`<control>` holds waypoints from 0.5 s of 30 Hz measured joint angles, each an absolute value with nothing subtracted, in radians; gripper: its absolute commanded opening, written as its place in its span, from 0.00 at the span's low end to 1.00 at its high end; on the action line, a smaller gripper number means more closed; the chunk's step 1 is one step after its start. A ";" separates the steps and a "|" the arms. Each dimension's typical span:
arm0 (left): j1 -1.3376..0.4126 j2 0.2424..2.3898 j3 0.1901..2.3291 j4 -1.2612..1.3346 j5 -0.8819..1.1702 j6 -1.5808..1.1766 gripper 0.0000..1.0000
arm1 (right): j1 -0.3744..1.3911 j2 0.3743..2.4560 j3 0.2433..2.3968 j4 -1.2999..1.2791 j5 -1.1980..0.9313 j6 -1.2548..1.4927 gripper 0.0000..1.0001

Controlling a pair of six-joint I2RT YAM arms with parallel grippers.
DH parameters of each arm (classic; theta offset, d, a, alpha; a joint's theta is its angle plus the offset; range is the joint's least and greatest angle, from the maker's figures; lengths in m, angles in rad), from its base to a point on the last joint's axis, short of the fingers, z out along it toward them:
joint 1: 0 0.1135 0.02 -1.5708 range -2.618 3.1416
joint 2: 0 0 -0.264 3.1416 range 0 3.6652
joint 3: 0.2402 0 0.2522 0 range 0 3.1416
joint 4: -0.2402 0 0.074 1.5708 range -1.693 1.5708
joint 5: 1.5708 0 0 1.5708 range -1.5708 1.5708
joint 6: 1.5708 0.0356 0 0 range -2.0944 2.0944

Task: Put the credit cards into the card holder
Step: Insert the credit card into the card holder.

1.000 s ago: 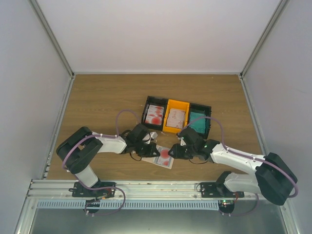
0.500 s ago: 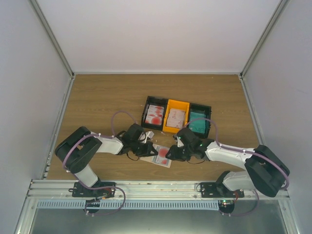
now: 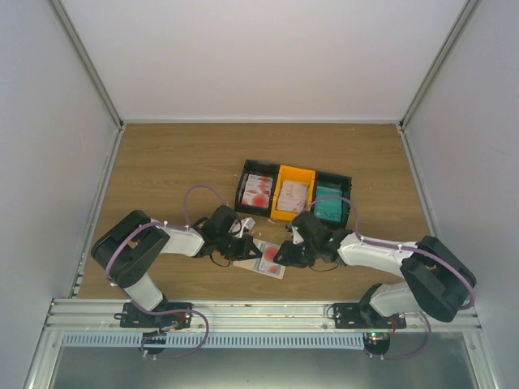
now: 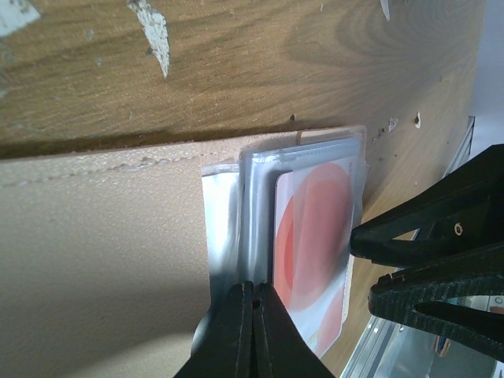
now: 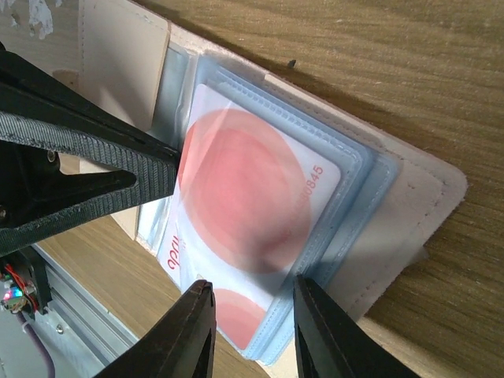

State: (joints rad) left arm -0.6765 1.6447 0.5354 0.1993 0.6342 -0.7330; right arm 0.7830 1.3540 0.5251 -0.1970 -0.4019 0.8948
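Holder (image 3: pixel 246 264) lies open on the table (image 3: pixel 162 178), low centre of the top view, between the two grippers; a red-blotched card (image 5: pixel 244 197) sits in its clear sleeve (image 5: pixel 370 169); left gripper (image 4: pixel 252 303) is pinched tight on the sleeve's edge, bottom centre of its wrist view; right gripper (image 5: pixel 252 285) has jaws narrowly apart, straddling the card's near end; a tray (image 3: pixel 297 169) of cards (image 3: pixel 258 191) stands just above.
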 measured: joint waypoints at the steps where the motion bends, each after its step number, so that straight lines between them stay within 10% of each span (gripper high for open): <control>1: -0.676 1.645 0.535 0.199 0.634 -0.733 0.00 | 0.783 1.356 0.526 -0.197 -0.402 0.895 0.29; 15: -0.682 1.575 0.519 0.130 0.630 -0.717 0.07 | 0.783 1.366 0.537 -0.208 -0.390 0.895 0.32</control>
